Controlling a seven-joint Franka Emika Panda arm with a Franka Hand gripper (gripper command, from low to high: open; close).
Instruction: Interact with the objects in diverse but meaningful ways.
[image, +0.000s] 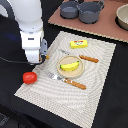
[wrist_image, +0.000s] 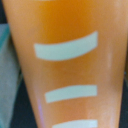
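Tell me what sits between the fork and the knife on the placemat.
A small round plate holding the yellow banana lies between the fork and the knife, seen in the exterior view.

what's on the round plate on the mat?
A yellow banana lies on the plate. The plate's rim shows around it; the part of the plate under the banana is covered.

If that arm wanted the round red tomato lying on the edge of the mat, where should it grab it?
Probably from straight above, pinching across its widest middle. The round red tomato sits alone on the edge of the striped placemat, with nothing touching it. Being round, any pair of opposite sides looks equally good.
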